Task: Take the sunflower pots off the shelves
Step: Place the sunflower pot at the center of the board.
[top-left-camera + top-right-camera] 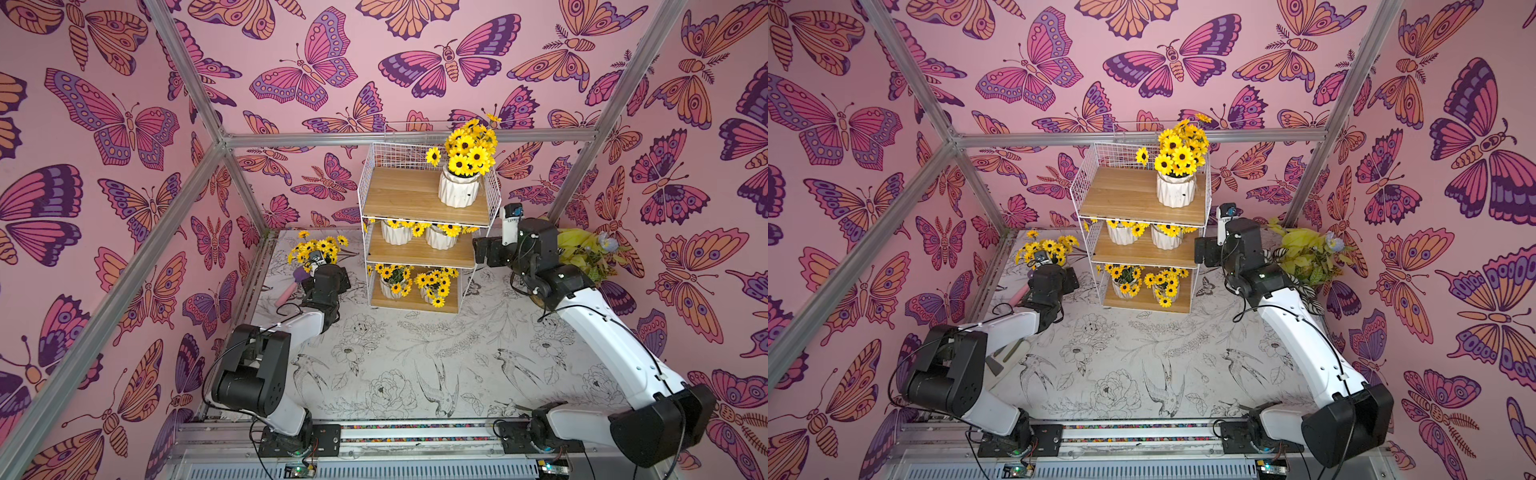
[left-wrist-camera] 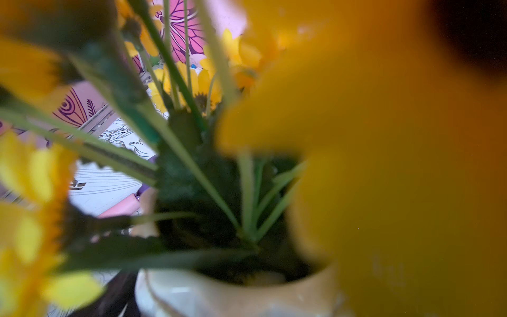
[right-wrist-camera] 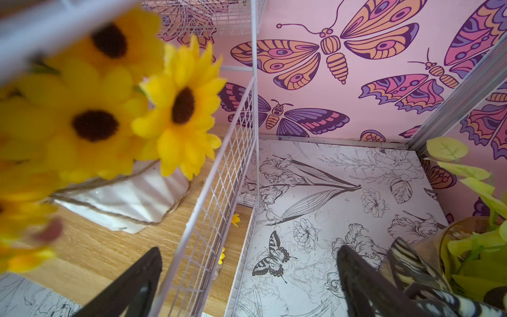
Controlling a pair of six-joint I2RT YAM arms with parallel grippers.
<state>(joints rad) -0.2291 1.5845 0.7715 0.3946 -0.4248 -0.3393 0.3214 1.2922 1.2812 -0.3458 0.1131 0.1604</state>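
Five sunflower pots [image 1: 458, 189] stood on the shelves [image 1: 407, 195]. A sixth pot [image 1: 320, 249] sat on the counter [image 1: 415, 365] at the left jaws, whose state could not be told. The right jaws, spread wide, straddled the wire side panel [image 3: 225, 192]; closing there could snag it and topple the shelves.

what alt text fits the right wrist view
The open right gripper faces the wire side of the shelves, where a white sunflower pot stands on a wooden board. A striped-leaf plant sits nearby on the floral table.
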